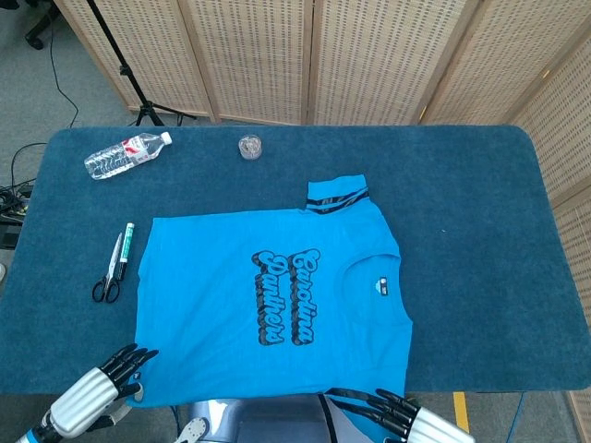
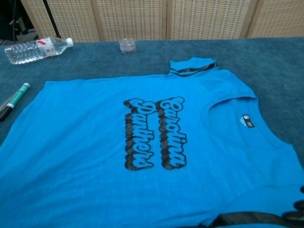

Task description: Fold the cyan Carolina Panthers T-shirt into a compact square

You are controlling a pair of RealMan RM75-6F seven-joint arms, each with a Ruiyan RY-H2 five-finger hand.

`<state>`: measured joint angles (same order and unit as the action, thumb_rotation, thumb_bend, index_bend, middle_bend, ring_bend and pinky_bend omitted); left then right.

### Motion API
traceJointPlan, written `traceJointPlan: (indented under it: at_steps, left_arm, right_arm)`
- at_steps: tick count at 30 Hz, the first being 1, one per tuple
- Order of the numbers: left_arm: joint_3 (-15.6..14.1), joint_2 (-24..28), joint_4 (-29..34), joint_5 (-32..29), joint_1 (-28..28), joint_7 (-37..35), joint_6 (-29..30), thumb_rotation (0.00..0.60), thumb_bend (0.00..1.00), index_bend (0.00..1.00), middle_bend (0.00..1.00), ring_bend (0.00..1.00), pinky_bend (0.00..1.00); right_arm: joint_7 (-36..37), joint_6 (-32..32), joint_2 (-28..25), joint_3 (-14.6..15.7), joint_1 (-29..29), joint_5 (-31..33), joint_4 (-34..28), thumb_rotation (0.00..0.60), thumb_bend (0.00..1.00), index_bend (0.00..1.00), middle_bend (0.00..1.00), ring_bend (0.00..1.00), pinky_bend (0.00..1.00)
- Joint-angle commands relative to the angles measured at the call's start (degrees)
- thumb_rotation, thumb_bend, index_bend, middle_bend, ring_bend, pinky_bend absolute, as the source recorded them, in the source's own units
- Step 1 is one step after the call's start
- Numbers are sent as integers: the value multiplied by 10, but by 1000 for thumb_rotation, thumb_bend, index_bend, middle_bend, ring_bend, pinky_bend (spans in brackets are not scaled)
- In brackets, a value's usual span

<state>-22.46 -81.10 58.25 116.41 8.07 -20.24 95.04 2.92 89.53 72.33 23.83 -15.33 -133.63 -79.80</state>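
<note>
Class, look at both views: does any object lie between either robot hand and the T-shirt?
Nothing visible does. The left hand and right hand sit at the T-shirt near edge; scissors and pen lie off to the side.

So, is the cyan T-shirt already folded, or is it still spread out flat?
Spread flat. The T-shirt lies open on the table, print facing up, collar and far sleeve showing, no layer doubled over the body. Its near edge hangs past the table edge.

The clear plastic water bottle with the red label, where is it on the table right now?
The clear plastic water bottle lies on its side at the far left of the blue table, beyond the cyan T-shirt and left of the small clear glass jar.
</note>
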Motion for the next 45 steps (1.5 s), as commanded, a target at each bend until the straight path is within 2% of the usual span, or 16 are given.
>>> traceJointPlan:
  at_steps: [1, 23, 34, 45]
  left_arm:
    - [-1, 0, 0, 1, 0, 0, -2, 600, 539, 762, 0, 0, 0]
    - [2, 1, 5, 0, -1, -3, -1, 600, 541, 762, 0, 0, 0]
    - [26, 12, 32, -20, 9, -4, 0, 600, 541, 763, 0, 0, 0]
    - [78, 44, 113, -58, 49, 31, -36, 600, 541, 768, 0, 0, 0]
  right_arm:
    - [-2, -1, 1, 0, 0, 0, -1, 600, 517, 672, 26, 0, 0]
    - [-2, -2, 2, 0, -1, 2, -4, 600, 517, 672, 26, 0, 0]
    - [24, 8, -8, -17, -9, 31, -24, 600, 517, 672, 26, 0, 0]
    - [92, 18, -41, -69, -34, 113, -74, 600, 517, 672, 26, 0, 0]
